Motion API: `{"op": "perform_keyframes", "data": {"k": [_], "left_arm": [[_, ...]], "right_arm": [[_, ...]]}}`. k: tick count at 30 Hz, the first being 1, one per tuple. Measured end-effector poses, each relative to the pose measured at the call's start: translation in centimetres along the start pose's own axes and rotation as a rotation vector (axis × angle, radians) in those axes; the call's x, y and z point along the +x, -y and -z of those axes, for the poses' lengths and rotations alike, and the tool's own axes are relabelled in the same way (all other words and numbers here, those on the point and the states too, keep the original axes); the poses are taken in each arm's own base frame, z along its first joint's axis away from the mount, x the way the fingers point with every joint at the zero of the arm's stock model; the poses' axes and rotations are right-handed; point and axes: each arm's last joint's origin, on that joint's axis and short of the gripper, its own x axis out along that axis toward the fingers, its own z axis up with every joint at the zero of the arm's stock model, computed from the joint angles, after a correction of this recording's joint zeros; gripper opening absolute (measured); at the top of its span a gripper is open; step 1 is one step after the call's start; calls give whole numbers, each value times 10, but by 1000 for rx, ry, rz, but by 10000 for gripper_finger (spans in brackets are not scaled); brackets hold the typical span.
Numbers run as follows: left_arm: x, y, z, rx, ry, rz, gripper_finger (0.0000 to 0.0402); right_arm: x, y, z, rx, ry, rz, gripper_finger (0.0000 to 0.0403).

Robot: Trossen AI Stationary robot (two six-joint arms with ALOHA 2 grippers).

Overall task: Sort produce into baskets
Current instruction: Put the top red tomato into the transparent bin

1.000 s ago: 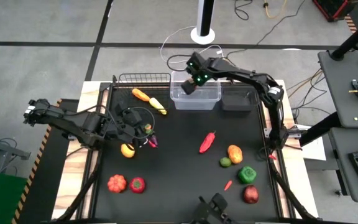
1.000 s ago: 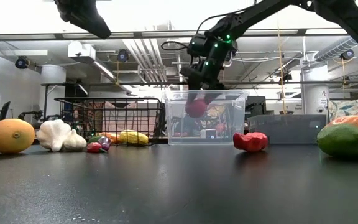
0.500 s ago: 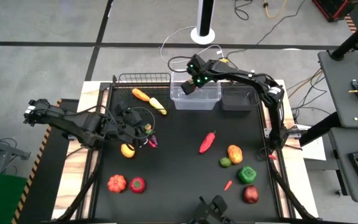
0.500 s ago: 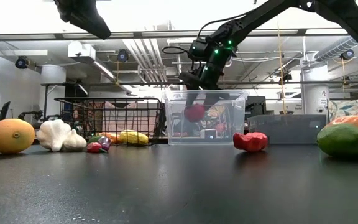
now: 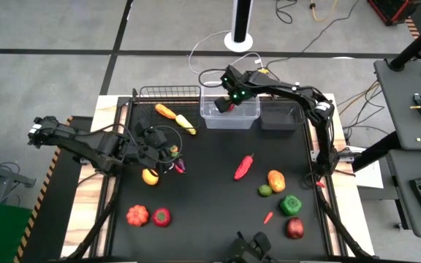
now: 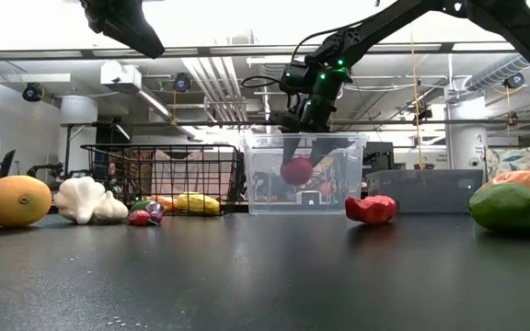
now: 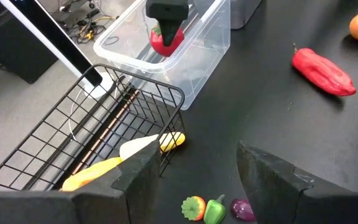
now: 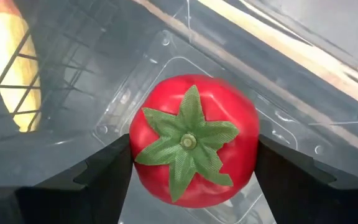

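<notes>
On the left of the desk (image 5: pixel 210 241), the left gripper (image 5: pixel 154 140) hangs over a loose cluster of produce with its fingers apart and nothing between them. Beside it lie a yellow-orange fruit (image 5: pixel 150 176), white garlic (image 6: pixel 81 199) and a few tiny pieces (image 7: pixel 215 209). A small pumpkin (image 5: pixel 137 215) and a second tomato (image 5: pixel 161 216) sit nearer the front edge. The black wire basket (image 5: pixel 168 93) behind has a carrot (image 5: pixel 166 111) and corn (image 5: pixel 186 125) lying just in front of it.

Toward the middle, the right gripper (image 5: pixel 229 101) reaches into the clear plastic bin (image 5: pixel 248 121), fingers set wide, one on either side of a red tomato (image 8: pixel 193 149). Compared with a second ago, the tomato sits lower in the bin and has shifted slightly across it, while the left arm has stayed put. Whether the tomato already rests on the bin floor is hard to tell through the plastic.

The tomato looks light, stiff and glossy, so probably somewhat slippery. The widest part of its round body, below the green leafy cap, is the sound place to hold it.

Further right, the low dark tray (image 5: pixel 279 117) stands next to the bin. A red chilli (image 5: pixel 244 166), an orange piece (image 5: pixel 276 180), a green pepper (image 5: pixel 291 205) and an apple-like red fruit (image 5: pixel 294 229) remain on the desk.
</notes>
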Motion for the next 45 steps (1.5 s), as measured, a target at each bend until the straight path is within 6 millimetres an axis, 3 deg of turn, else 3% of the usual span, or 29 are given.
{"op": "perform_keyframes", "data": {"k": [12,23,45], "left_arm": [[0,0,0,-4,0,0,194],[0,0,0,-5,0,0,194],[0,0,0,-7,0,1,194]], "right_arm": [[0,0,0,-17,-1,0,295],[0,0,0,-42,-1,0,327],[5,0,-1,-46,10,-5,324]]}}
